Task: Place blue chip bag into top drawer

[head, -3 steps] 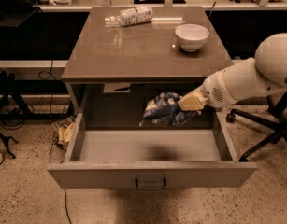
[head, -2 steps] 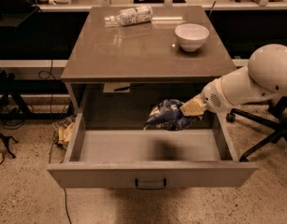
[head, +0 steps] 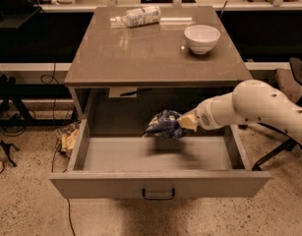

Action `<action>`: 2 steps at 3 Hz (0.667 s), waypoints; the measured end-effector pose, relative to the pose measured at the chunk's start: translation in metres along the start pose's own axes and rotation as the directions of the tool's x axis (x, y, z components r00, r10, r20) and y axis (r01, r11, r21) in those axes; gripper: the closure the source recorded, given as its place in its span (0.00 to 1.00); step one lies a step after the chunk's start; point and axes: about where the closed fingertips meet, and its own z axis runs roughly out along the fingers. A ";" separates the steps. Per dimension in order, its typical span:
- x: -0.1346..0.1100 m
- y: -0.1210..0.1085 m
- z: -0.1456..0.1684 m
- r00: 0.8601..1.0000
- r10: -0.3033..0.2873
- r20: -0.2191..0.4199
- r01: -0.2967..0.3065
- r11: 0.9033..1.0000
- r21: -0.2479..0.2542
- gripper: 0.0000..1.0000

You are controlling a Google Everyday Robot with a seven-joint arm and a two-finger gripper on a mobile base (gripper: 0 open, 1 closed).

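Observation:
The blue chip bag (head: pixel 163 124), crumpled dark-blue foil with white markings, is at my gripper (head: pixel 182 123) above the inside of the open top drawer (head: pixel 158 185). The gripper is opening at the bag's right end. My white arm reaches in from the right, over the drawer's right wall. The bag is a little above the drawer floor, near the middle toward the back, and casts a shadow on the floor below it. The drawer is pulled fully out, with its grey front panel and small dark handle (head: pixel 158 194) toward the camera.
On the table top (head: pixel 140 53) lie a clear plastic bottle (head: pixel 138 16) at the back and a white bowl (head: pixel 202 37) at the right. Cables and a crumpled bag (head: pixel 67 139) lie on the floor at the left. A chair base stands at the right.
My gripper has moved the blue chip bag a little lower, over the drawer's middle. The arm has dropped with it. The drawer has not moved.

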 end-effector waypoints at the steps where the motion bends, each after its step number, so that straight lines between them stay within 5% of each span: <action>1: -0.002 -0.001 0.008 0.998 -0.002 0.055 0.000 0.999 0.034 0.27; 2: -0.001 0.000 -0.003 0.995 -0.006 0.102 -0.001 0.997 0.072 0.04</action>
